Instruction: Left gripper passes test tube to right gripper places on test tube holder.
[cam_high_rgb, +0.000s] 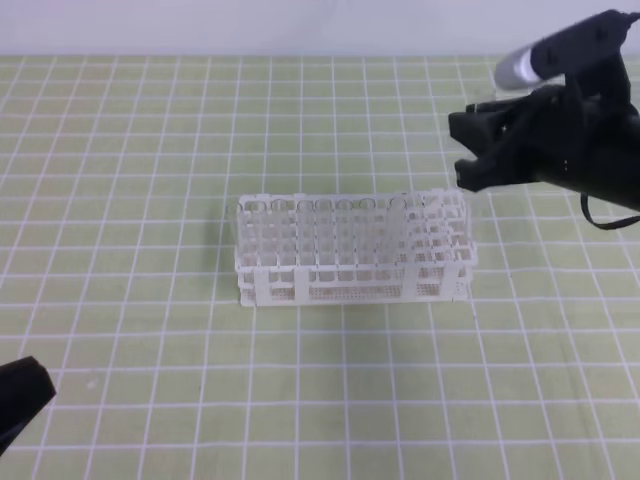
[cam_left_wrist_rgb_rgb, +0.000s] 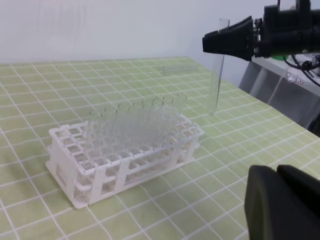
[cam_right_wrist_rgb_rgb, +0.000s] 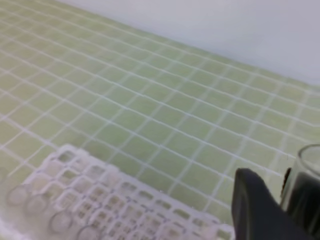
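The right gripper (cam_left_wrist_rgb_rgb: 212, 43) hung above the table, to the right of and a little beyond the test tube holder (cam_high_rgb: 350, 250), with its two black fingers pinching the test tube (cam_left_wrist_rgb_rgb: 218, 65) near its open rim. The tube hung almost upright from that grip, its rounded end pointing down at the green grid mat (cam_high_rgb: 150, 150) and clear of the holder, just off the rack's right end. In the right wrist view the tube's rim (cam_right_wrist_rgb_rgb: 307, 165) showed beside one dark finger (cam_right_wrist_rgb_rgb: 255, 205), with a corner of the rack below.

The holder stood near the middle of the mat, long side left to right. Several other clear tubes (cam_left_wrist_rgb_rgb: 135, 125) stood upright in its holes, filling most of the left and middle rows, while the holes at its right end looked bare.

The left gripper (cam_high_rgb: 22, 395) sat low at the near left edge of the table, well apart from the rack, its fingers pressed together and carrying nothing.
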